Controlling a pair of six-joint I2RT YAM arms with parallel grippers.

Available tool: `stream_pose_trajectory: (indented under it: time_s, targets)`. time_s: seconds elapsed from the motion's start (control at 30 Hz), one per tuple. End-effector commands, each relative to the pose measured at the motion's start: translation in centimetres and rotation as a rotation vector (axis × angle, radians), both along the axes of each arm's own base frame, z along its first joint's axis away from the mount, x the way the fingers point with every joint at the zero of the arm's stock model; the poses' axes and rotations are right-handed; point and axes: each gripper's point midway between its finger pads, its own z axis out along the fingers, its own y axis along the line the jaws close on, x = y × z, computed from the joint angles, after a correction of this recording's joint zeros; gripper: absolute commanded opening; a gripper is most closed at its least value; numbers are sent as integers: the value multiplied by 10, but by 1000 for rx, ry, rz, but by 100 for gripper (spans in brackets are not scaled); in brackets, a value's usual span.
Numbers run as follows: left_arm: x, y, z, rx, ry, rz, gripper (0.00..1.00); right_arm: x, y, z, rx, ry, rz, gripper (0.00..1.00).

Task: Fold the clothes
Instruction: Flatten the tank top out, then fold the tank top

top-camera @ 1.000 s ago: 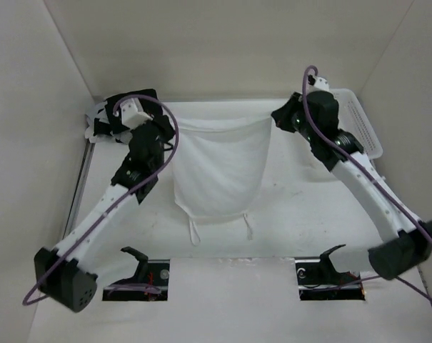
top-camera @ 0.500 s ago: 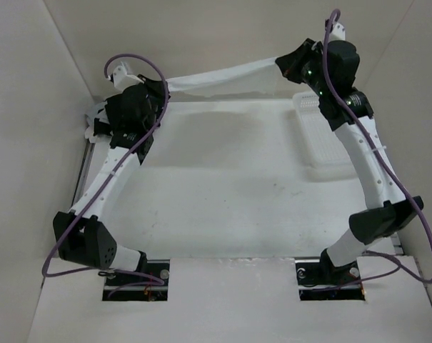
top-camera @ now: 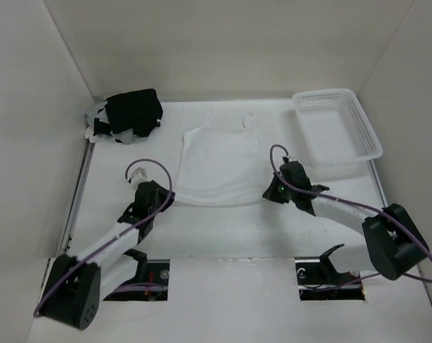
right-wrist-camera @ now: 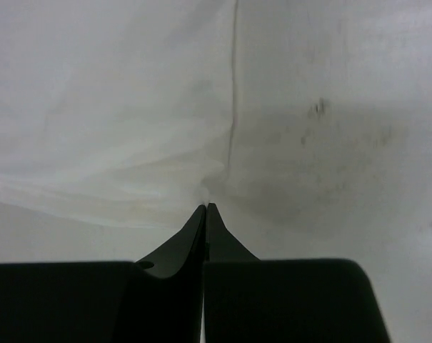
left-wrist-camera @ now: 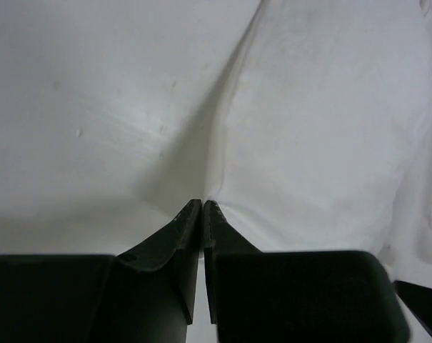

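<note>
The clothes [top-camera: 219, 164], a small white camisole, lie spread flat on the table with both thin straps [top-camera: 226, 120] pointing to the far side and the hem nearest me. My left gripper [top-camera: 174, 199] is low at the near left hem corner. In the left wrist view its fingers [left-wrist-camera: 191, 218] are pressed together, with the cloth [left-wrist-camera: 323, 128] bunched right at the tips. My right gripper [top-camera: 265, 194] sits at the near right hem corner. Its fingertips [right-wrist-camera: 213, 214] pinch puckered fabric [right-wrist-camera: 108, 107].
A white mesh basket [top-camera: 323, 93] stands at the far right of the table. A black folded bundle [top-camera: 133, 111] lies in the far left corner. White walls close in the back and both sides. The arm bases sit at the near edge.
Half a second ago both arms held the camisole stretched in the air at the far side. They have since come down and toward me, and the garment now lies flat with its straps far.
</note>
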Motion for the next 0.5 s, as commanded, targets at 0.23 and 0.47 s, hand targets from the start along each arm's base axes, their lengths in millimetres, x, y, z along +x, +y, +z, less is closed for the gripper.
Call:
stream_pose_trajectory:
  time_s: [0.23,0.47]
  targets:
    - [-95,-8,39,-106,-29,-95,2,-135,33,22,191,14,127,0]
    - [-69,-3,77,-43,-78,-31,4,-107,8,67,158,-105,58,1]
